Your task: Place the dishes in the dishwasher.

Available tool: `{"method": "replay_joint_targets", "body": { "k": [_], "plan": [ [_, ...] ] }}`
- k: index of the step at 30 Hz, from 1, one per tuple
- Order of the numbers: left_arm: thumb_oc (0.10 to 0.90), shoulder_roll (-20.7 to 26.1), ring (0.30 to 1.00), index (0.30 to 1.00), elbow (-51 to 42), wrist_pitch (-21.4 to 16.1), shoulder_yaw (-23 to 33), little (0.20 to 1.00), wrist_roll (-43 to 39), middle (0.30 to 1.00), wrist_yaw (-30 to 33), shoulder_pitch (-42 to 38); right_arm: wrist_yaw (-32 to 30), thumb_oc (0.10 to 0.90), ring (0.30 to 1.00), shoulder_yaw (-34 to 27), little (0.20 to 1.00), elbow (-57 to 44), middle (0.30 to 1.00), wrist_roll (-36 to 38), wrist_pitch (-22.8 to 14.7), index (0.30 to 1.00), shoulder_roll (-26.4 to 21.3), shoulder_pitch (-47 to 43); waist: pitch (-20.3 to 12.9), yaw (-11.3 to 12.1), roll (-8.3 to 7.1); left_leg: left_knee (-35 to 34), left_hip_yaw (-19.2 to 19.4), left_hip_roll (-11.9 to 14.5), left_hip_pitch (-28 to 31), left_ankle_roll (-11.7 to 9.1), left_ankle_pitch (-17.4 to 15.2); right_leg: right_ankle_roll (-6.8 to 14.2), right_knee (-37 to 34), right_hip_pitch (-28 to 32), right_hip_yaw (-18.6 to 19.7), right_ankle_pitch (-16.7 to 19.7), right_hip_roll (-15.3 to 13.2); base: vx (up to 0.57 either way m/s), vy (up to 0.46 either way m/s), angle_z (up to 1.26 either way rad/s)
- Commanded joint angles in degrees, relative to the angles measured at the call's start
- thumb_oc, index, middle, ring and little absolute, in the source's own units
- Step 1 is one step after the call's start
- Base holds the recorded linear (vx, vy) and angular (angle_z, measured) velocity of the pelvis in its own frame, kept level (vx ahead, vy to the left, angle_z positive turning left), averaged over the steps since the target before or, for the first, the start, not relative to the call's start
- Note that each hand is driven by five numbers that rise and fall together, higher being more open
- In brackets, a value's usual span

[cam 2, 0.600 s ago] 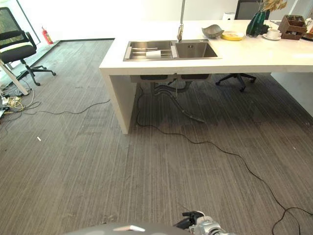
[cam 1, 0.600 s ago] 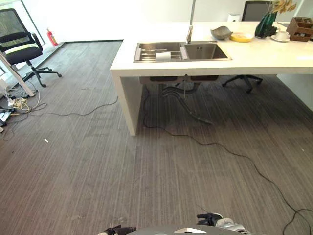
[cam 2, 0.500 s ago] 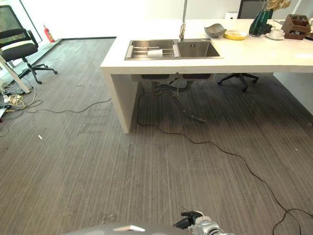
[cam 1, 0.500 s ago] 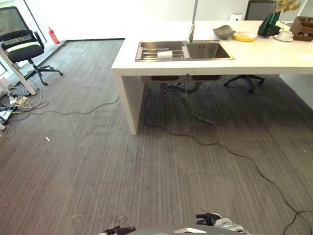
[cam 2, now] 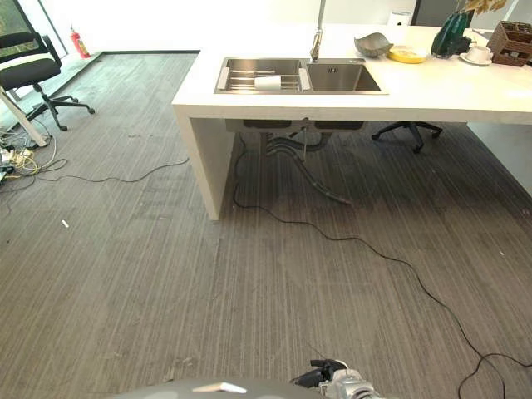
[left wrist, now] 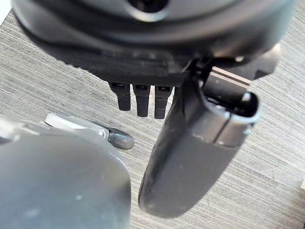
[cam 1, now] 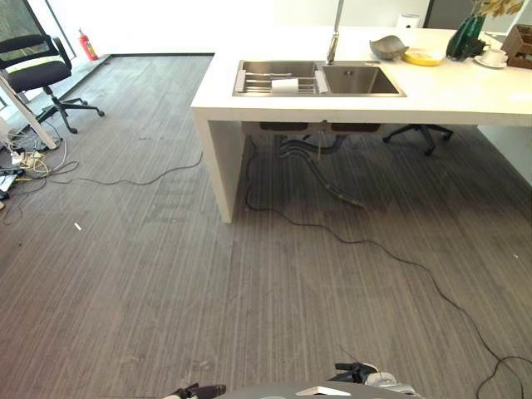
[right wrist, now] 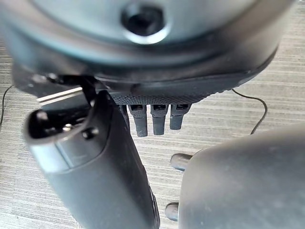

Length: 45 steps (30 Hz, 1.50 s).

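Left eye view: the white table (cam 1: 465,96) stands well ahead of me across the grey floor (cam 1: 166,283), with a double sink (cam 1: 320,80) set into it. A white cup (cam 1: 285,85) lies on the rack in the sink's left basin. Farther along the top, a grey bowl (cam 1: 389,48) sits just beside a yellow plate (cam 1: 423,57), and a white cup on a saucer (cam 1: 492,58) stands near a green vase (cam 1: 465,36). I see no dishwasher here.

Right eye view: the same layout, the bowl and plate beside the tap (cam 2: 317,35), a black office chair (cam 2: 25,71) far off to my left.

Left wrist view: my left robot hand (left wrist: 190,138) hangs over the floor, fingers straight and relaxed, holding nothing.

Right wrist view: my right robot hand (right wrist: 119,171) is likewise slack and empty above the floor.

I judge I am at the approach step, nothing picked up yet. The next move calls for walking up to the table until the dishes come within reach, then raising a robot hand toward the nearest one.
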Motion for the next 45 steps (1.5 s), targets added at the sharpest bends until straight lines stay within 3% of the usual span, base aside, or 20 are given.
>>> {"method": "replay_joint_targets", "body": {
  "k": [1, 6, 8, 9, 10, 12, 17, 25, 38, 39, 40, 41, 42, 43, 44, 45],
  "plan": [
    [0.8, -5.15, 0.9, 0.9, 3.84, -0.91, 0.26, 0.9, -3.13, 0.9, 2.87, -3.01, -0.52, 0.8, 0.9, -0.47, 0.9, 3.35, 0.9, 3.29, 0.48, 0.9, 0.94, -1.09, -1.95, -0.05, -0.81, -0.62, -1.75, -1.41, -2.66, -1.75, 0.25, 8.32, 0.6, -1.55, 0.91, -0.1, -3.51, -0.03, 0.025, -0.06],
    [0.8, -7.72, 0.9, 0.9, -0.46, -0.54, -2.3, 0.9, -7.37, 0.9, 5.27, -2.65, -1.91, 0.8, 0.9, -0.06, 0.9, 1.53, 0.9, 3.67, 0.28, 0.9, -0.4, -1.04, -1.36, -0.51, 0.0, -0.62, -1.43, -1.34, -2.83, -1.77, 0.37, 8.47, 0.6, -1.8, 0.87, 0.29, -3.69, -0.02, 0.016, -0.05],
    [0.8, -9.08, 0.9, 0.9, -6.31, -0.89, -3.66, 0.9, -11.96, 0.9, 7.32, -1.17, -2.83, 0.8, 0.9, 0.18, 0.9, -0.54, 0.9, 3.77, 0.16, 0.9, -0.98, -0.5, -0.97, -0.48, 0.38, -0.62, -1.5, -1.35, -3.02, -1.74, 0.54, 8.52, 0.6, -1.97, 0.72, 0.44, -3.73, -0.04, 0.023, 0.01],
    [0.8, -10.08, 0.9, 0.9, -14.97, -1.34, -5.27, 0.9, -17.08, 0.9, 9.66, 1.3, -3.47, 0.8, 0.9, 0.16, 0.9, -2.86, 0.9, 4.18, 0.4, 0.9, -1.59, 0.22, -0.47, -0.57, 0.61, -0.62, -1.59, -1.4, -3.2, -1.7, 0.75, 8.54, 0.6, -2.16, 0.58, 0.64, -3.81, -0.03, 0.017, 0.01],
    [0.8, -10.08, 0.9, 0.9, -14.97, -1.34, -5.27, 0.9, -17.08, 0.9, 9.66, 1.3, -3.47, 0.8, 0.9, 0.16, 0.9, -2.86, 0.9, 4.18, 0.4, 0.9, -1.59, 0.22, -0.47, -0.57, 0.61, -0.62, -1.59, -1.4, -3.2, -1.7, 0.75, 8.54, 0.6, -2.16, 0.58, 0.64, -3.81, -0.04, 0.015, 0.01],
    [0.8, -10.32, 0.9, 0.9, -25.49, -1.15, -9.34, 0.9, -20.79, 0.9, 12.15, 5.54, -3.89, 0.8, 0.9, 0.75, 0.9, -6.45, 0.9, 4.01, 0.91, 0.9, -2.26, 1.95, -0.01, -0.83, 0.95, -0.62, -1.61, -1.44, -3.43, -1.69, 0.98, 8.54, 0.6, -2.35, 0.39, 0.86, -3.91, -0.02, 0.006, 0.0],
    [0.8, -6.33, 0.9, 0.9, -51.15, 0.51, -18.28, 0.9, -26.91, 0.9, 20.34, 18.38, -4.53, 0.8, 0.9, 2.06, 0.9, -21.05, 0.9, 1.5, 3.41, 0.9, -5.18, 10.68, 0.39, -1.76, 1.22, -0.62, -1.2, -1.34, -3.63, -1.68, 0.95, 8.6, 0.6, -2.83, 0.12, 1.09, -4.08, 0.0, 0.0, 0.0],
    [0.8, 5.21, 0.9, 0.9, -68.94, 2.52, -26.17, 0.9, -31.8, 0.9, 28.47, 27.22, -2.6, 0.8, 0.9, 2.85, 0.9, -42.34, 0.9, 1.85, 7.38, 0.9, -14.26, 22.4, 0.8, -3.25, 1.09, -0.62, -0.1, -0.95, -3.18, -2.28, 0.31, 8.76, 0.6, -2.83, 0.27, 0.49, -3.99, 0.01, -0.013, -0.01],
    [0.8, 3.87, 0.9, 0.9, -70.11, 1.38, -26.02, 0.9, -29.5, 0.9, 38.59, 26.54, -6.83, 0.8, 0.9, 5.53, 0.9, -48.36, 0.9, 2.8, 8.58, 0.9, -14.19, 23.37, 1.99, -3.02, 2.07, -0.62, -0.32, 0.14, -3.89, -3.09, 1.27, 8.24, 0.6, -3.61, 0.03, -0.14, -3.42, 0.01, -0.037, -0.01],
    [0.8, 2.16, 0.9, 0.9, -62.48, 2.38, -25.01, 0.9, -27.78, 0.9, 38.55, 25.64, -7.49, 0.8, 0.9, 5.55, 0.9, -45.95, 0.9, 3.04, 8.45, 0.9, -13.68, 22.68, 2.19, -2.92, 2.08, -0.62, -0.48, 0.36, -3.92, -3.15, 1.53, 8.14, 0.6, -3.64, -0.13, -0.31, -3.44, 0.02, -0.063, 0.02],
    [0.8, 0.43, 0.9, 0.9, -57.82, 0.39, -24.09, 0.9, -26.2, 0.9, 38.74, 24.57, -8.17, 0.8, 0.9, 6.05, 0.9, -43.16, 0.9, 2.79, 7.89, 0.9, -12.98, 20.67, 2.77, -2.69, 1.95, -0.19, -0.63, 0.48, -4.03, -3.15, 1.61, 7.97, 0.6, -3.61, -0.2, -0.49, -3.44, -0.01, -0.076, 0.02],
    [0.8, -0.42, 0.9, 0.9, -54.92, 0.68, -23.34, 0.9, -25.25, 0.9, 37.46, 24.0, -8.21, 0.8, 0.9, 6.36, 0.9, -41.41, 0.9, 2.83, 7.21, 0.9, -12.45, 19.64, 3.5, -2.54, 1.68, 1.81, -0.54, 0.49, -4.9, -3.2, 1.12, 7.79, 0.6, -3.53, -0.11, -0.55, -3.66, -0.08, -0.129, 0.03],
    [0.8, -1.96, 0.9, 0.9, -51.17, 0.15, -21.45, 0.9, -23.69, 0.9, 35.99, 22.9, -8.62, 0.8, 0.9, 6.74, 0.9, -39.04, 0.9, 2.58, 5.88, 0.9, -11.41, 17.8, 5.27, -2.05, 0.76, 10.18, -0.12, -0.29, -8.63, -3.86, -0.68, 7.24, 0.6, -3.71, 0.0, -0.42, -4.48, -0.08, -0.1, 0.1],
    [0.8, -2.01, 0.9, 0.9, -50.97, 0.09, -21.34, 0.9, -23.64, 0.9, 35.88, 22.7, -8.62, 0.8, 0.9, 6.76, 0.9, -38.92, 0.9, 2.58, 5.81, 0.9, -11.36, 17.63, 5.3, -2.15, 0.78, 10.88, -0.18, -0.24, -9.09, -3.87, -1.04, 7.23, 0.6, -3.83, -0.06, -0.41, -4.44, -0.07, -0.173, 0.08],
    [0.8, -2.88, 0.9, 0.9, -46.76, 0.96, -20.84, 0.9, -21.07, 0.9, 34.46, 20.78, -9.54, 0.8, 0.9, 7.16, 0.9, -36.95, 0.9, 2.96, 4.78, 0.9, -9.87, 15.48, 6.94, -1.62, -0.36, 21.82, 1.55, -0.2, -13.18, -5.0, -0.37, 6.67, 0.6, -3.14, -0.12, -0.55, -5.22, 0.01, -0.146, 0.06],
    [0.8, -3.69, 0.9, 0.9, -43.75, 1.72, -20.5, 0.9, -19.26, 0.9, 33.68, 19.87, -10.16, 0.8, 0.9, 7.74, 0.9, -34.88, 0.9, 2.52, 4.43, 0.9, -9.1, 14.13, 7.57, -1.0, -0.71, 26.73, 1.4, -0.01, -15.38, -5.45, 0.89, 6.27, 0.6, -2.34, -0.11, -0.88, -5.26, 0.04, -0.191, 0.13]
  ]
}}
